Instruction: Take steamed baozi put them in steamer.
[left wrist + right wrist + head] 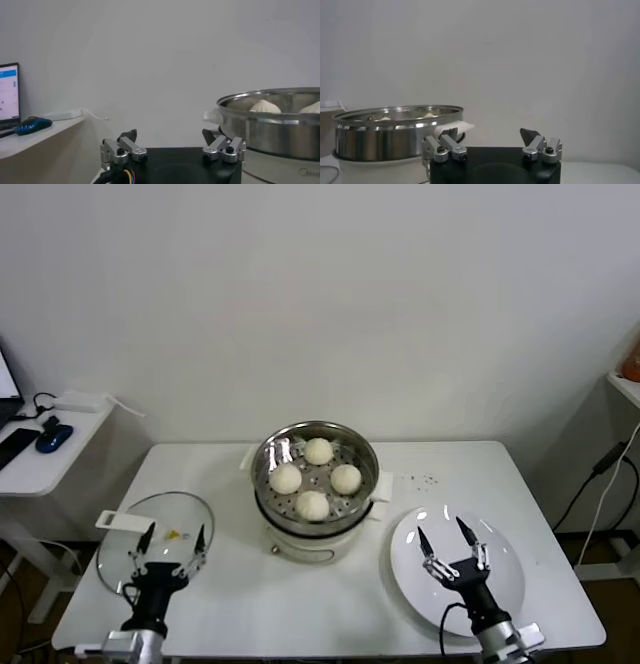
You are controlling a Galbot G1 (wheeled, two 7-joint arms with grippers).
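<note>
Head view: all four steamed baozi [315,478] sit in the steamer [268,452] at frame centre, so the right gripper [449,547], fingers released above the emptied white plate [410,569], and the left gripper [172,544], likewise spread over the glass lid [118,549], hold nothing.

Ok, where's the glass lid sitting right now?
In the head view the glass lid lies flat on the table's left side, beside the steamer, with the left gripper open above it.
</note>
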